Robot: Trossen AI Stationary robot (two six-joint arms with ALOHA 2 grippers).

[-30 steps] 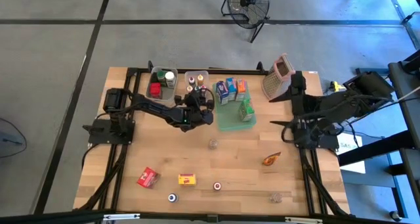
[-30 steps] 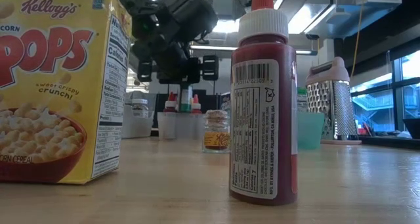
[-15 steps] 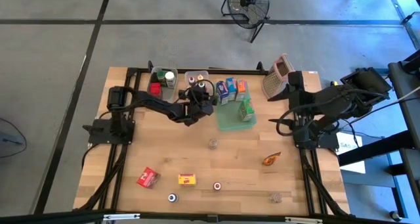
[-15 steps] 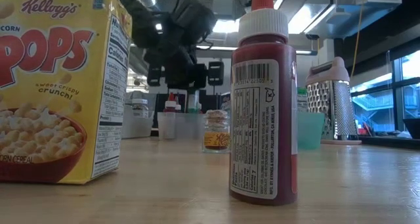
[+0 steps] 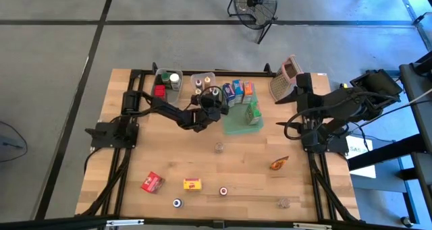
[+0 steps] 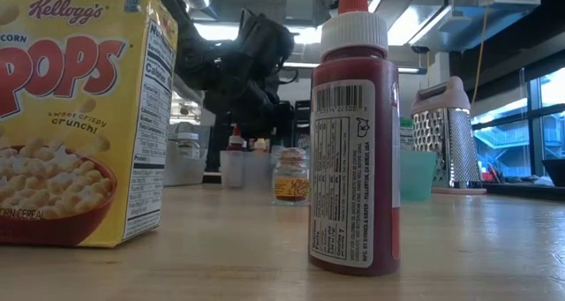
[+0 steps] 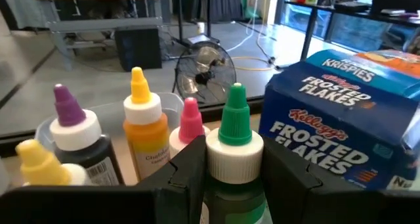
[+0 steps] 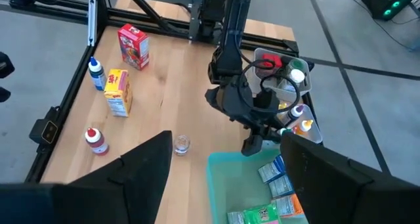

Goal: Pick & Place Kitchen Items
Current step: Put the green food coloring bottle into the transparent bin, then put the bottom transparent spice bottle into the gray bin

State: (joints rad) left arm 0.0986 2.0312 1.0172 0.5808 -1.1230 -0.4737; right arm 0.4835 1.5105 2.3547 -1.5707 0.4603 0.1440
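Left claw gripping a green-capped bottle

The left gripper (image 7: 233, 175) clamps the green-capped bottle (image 7: 234, 152) low in the wrist frame, beside a blue Frosted Flakes box (image 7: 335, 129); the right gripper (image 8: 223, 178) waits, fingers wide and empty.

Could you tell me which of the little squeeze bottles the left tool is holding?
The green-capped bottle, clamped between the left tool; the others stand free.

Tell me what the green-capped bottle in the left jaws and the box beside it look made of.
The green-capped bottle, held by the left gripper, looks like plastic: a glossy green nozzle on a ribbed white collar, probably a squeeze bottle. The Frosted Flakes box beside it looks like printed cardboard, with sharp folded edges and a slight sheen on the blue print.
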